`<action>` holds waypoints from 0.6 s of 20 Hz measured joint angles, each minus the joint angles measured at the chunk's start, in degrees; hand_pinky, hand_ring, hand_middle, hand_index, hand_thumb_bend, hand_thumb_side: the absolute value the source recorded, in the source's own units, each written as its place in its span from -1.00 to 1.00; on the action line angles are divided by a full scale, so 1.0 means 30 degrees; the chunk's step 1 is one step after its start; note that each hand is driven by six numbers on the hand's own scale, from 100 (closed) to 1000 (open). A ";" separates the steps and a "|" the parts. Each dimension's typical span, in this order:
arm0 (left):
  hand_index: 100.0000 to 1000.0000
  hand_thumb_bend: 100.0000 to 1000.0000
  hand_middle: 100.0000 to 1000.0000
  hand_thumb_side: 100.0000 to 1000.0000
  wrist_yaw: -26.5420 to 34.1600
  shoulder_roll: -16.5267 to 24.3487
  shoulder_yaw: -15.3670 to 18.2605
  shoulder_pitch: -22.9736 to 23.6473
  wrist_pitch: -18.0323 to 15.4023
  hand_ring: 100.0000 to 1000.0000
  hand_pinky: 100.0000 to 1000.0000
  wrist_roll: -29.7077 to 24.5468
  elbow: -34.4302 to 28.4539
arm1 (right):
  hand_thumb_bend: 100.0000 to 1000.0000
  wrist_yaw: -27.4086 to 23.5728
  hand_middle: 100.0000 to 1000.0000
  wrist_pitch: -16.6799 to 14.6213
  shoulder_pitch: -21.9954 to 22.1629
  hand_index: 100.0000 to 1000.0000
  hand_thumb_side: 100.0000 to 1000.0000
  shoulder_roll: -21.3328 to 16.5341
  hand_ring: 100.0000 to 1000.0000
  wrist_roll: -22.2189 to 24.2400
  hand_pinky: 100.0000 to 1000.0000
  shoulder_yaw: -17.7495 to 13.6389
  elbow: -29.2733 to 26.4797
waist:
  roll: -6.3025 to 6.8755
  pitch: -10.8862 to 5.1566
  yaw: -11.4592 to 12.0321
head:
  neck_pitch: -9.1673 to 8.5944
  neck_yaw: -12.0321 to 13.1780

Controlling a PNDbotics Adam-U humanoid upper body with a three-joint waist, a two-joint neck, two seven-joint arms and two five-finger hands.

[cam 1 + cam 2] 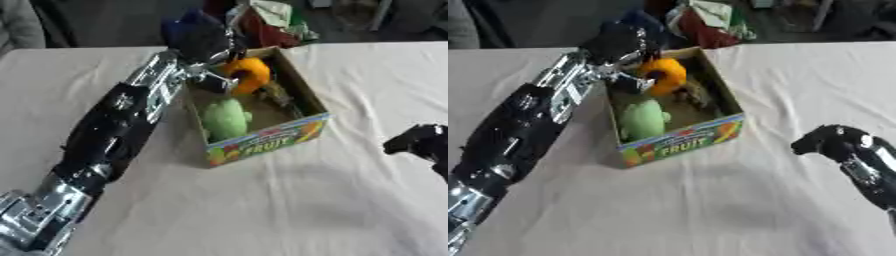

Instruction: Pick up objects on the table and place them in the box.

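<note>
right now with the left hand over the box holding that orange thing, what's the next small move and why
Probably open the left hand and let go. The orange object it grips already hangs above the box, at the far end, clear of the green object nearer the front. Then lift the hand straight up. The right hand waits at the right, off the box.

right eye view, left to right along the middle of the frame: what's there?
Black-and-silver left robot arm → light green rounded object inside the open cardboard box printed FRUIT → bare stretch of white tablecloth → black right robot hand, fingers curled, holding nothing.
</note>
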 measured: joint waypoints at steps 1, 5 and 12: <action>0.08 -0.71 -0.29 -0.60 -0.0098 -0.0059 -0.0031 0.0041 -0.0116 -0.23 -0.01 -0.0059 0.0090 | -1.00 0.0000 0.13 0.0002 0.0000 0.40 0.22 0.0001 0.40 0.0002 0.39 0.0000 0.0001 | 0.0004 0.0000 0.0000 | 0.0000 0.0000; 0.19 -0.40 -0.20 -0.42 -0.0395 -0.0196 -0.0186 0.0132 -0.0528 -0.15 0.04 -0.0204 0.0243 | -1.00 0.0000 0.13 0.0008 -0.0002 0.40 0.22 0.0002 0.40 0.0008 0.39 -0.0001 0.0001 | 0.0039 0.0001 0.0007 | 0.0000 0.0000; 0.35 0.32 -0.06 0.39 -0.0197 -0.0196 -0.0249 0.0340 -0.0749 -0.05 0.13 -0.0211 0.0053 | -1.00 0.0000 0.13 0.0024 -0.0002 0.40 0.22 0.0002 0.40 0.0024 0.39 -0.0008 0.0001 | 0.0055 0.0001 0.0085 | 0.0000 -0.0010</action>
